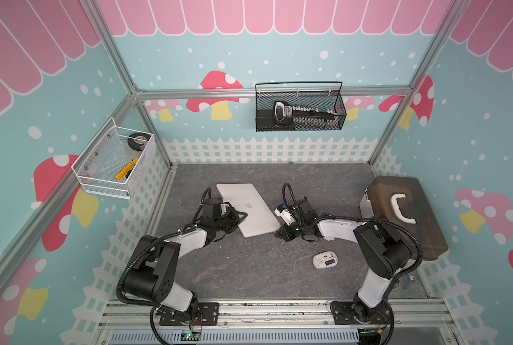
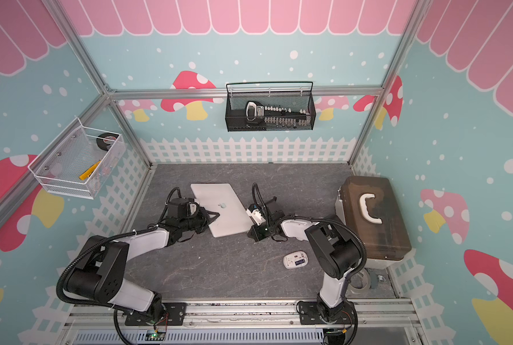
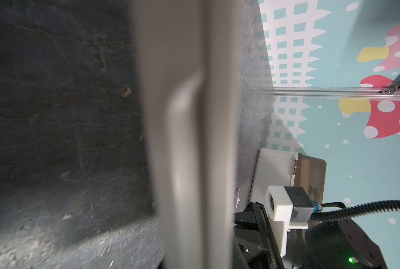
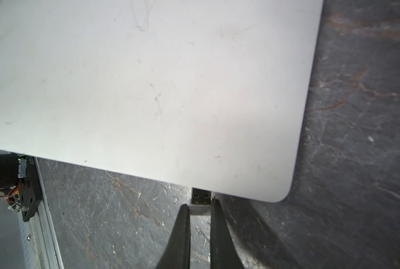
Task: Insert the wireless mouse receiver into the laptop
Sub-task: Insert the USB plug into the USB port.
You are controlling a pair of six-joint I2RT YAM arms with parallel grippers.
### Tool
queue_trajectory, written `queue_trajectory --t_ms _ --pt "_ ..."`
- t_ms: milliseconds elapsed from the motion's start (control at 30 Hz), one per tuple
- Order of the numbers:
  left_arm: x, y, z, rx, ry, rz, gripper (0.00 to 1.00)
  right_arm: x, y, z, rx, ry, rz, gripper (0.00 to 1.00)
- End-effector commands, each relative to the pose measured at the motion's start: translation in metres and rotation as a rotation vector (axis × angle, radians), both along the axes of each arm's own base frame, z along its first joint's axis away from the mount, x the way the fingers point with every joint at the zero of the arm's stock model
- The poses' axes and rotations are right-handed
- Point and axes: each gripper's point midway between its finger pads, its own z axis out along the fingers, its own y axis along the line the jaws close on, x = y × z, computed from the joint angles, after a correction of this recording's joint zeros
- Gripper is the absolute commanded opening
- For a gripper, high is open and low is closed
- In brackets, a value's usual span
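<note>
- Plainly tiny and light, this wireless mouse receiver (image 4: pixel 201 202): stiff metal plug, pale plastic cap, nothing soft anywhere. Probably slick, and quick to twist or pop out of a pinch if pushed off-axis.
- Best taken by the pale cap, on its two opposite sides, leaving the whole metal plug free, just as gripped here.
- Pinched between the black fingertips of the right gripper (image 4: pixel 200 206), jaws clamped on the cap from either side, plug sticking out ahead of the tips.
- Lying right at the side edge of the laptop (image 4: pixel 147 93), near a rounded corner, plug tip meeting the rim below the lid. How deep in the port, impossible to tell.
- Judged to call for a straight, gentle push along the plug's axis; with any tilt, risk of jamming or bending.
- At the opposite edge, in a top view, left gripper (image 1: pixel 242 215) with jaws together, tip against the laptop. Clamping or merely bracing, cannot tell.
</note>
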Motion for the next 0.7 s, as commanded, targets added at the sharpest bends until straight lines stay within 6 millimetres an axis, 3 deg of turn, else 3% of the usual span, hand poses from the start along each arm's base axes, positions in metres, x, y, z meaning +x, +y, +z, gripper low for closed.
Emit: queue_trajectory --t_ms 0,667 --pt "0.005 0.001 0.017 0.020 -0.081 -0.018 0.00 0.017 0.005 0.012 0.021 -0.039 -0.028 0.10" --pt "0.001 0.000 0.013 0.015 -0.074 -0.022 0.00 0.031 0.009 0.019 0.031 -0.039 -0.079 0.08"
